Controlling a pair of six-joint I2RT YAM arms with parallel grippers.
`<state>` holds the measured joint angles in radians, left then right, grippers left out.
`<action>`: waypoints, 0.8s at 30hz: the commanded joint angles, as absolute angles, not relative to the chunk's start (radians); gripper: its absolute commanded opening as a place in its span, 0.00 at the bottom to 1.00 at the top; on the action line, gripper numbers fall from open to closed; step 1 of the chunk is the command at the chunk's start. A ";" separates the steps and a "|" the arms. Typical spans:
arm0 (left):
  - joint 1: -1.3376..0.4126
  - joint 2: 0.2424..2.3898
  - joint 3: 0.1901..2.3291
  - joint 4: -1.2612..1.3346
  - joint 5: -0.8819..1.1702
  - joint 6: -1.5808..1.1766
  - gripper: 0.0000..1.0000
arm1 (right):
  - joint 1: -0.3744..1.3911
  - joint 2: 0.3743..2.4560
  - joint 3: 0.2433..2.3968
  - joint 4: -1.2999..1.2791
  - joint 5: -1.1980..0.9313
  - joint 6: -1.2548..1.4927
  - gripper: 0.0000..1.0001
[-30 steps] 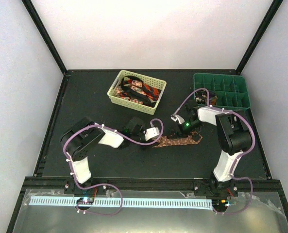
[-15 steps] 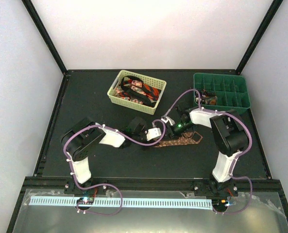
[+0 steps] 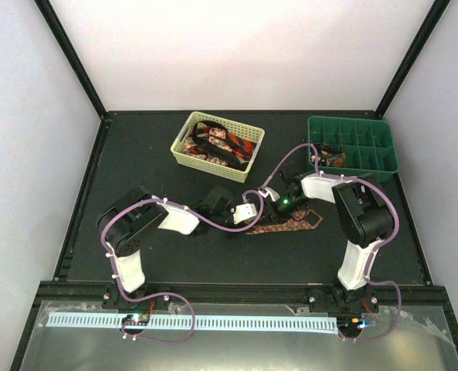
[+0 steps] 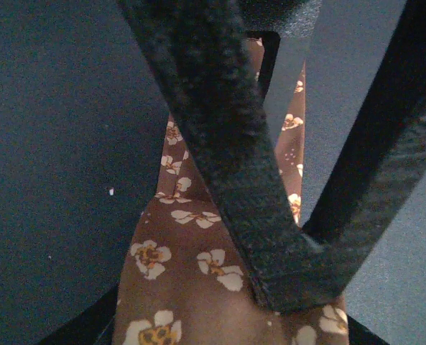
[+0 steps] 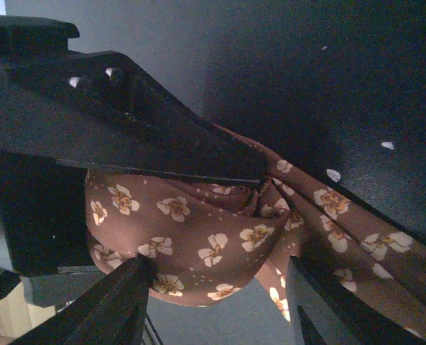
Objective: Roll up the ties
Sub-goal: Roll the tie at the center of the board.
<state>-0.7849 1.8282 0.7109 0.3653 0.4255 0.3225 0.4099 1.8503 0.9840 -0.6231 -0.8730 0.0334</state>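
Note:
A brown tie (image 3: 290, 225) with pale flowers lies on the dark table between my two arms. My left gripper (image 3: 252, 219) is at its left end. In the left wrist view the tie (image 4: 191, 287) fills the gap between my left gripper's (image 4: 227, 334) jaws, which stand apart. My right gripper (image 3: 278, 209) sits close beside it, its black fingers (image 4: 234, 165) crossing over the fabric. In the right wrist view a folded bulge of the tie (image 5: 198, 244) hangs between my right gripper's (image 5: 220, 305) parted jaws. More red-and-black ties (image 3: 222, 144) fill the basket.
The pale yellow basket (image 3: 184, 151) stands at the back centre. A green divided tray (image 3: 368, 158) stands at the back right, with a small brown and red bundle (image 3: 333, 158) in one near-left compartment. Black frame rails edge the table.
My right gripper has moved left along the tie, close to the left gripper, and its jaws have opened wider. The tie's right end now lies flatter. The left arm has stayed put.

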 commanded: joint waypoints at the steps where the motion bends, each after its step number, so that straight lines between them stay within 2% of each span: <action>1: -0.793 1.879 0.711 0.261 0.374 0.344 0.40 | 0.408 1.828 0.983 -0.585 -0.875 0.058 0.48; 4: -0.793 1.880 0.710 0.261 0.374 0.344 0.40 | 0.410 1.841 0.994 -0.573 -0.905 0.067 0.21; 7: -0.792 1.876 0.706 0.264 0.380 0.342 0.40 | 0.409 1.849 1.000 -0.590 -0.893 0.040 0.03; 11: -0.789 1.874 0.706 0.279 0.393 0.335 0.44 | 0.407 1.867 0.991 -0.609 -0.849 0.008 0.02; 14: -0.771 1.845 0.677 0.344 0.459 0.318 0.61 | 0.407 1.892 0.978 -0.615 -0.813 -0.005 0.02; 18: -0.750 1.783 0.599 0.536 0.535 0.302 0.76 | 0.404 1.929 0.978 -0.627 -0.776 -0.015 0.02; 24: -0.739 1.815 0.526 0.772 0.597 0.246 0.85 | 0.385 1.976 0.990 -0.633 -0.721 -0.010 0.02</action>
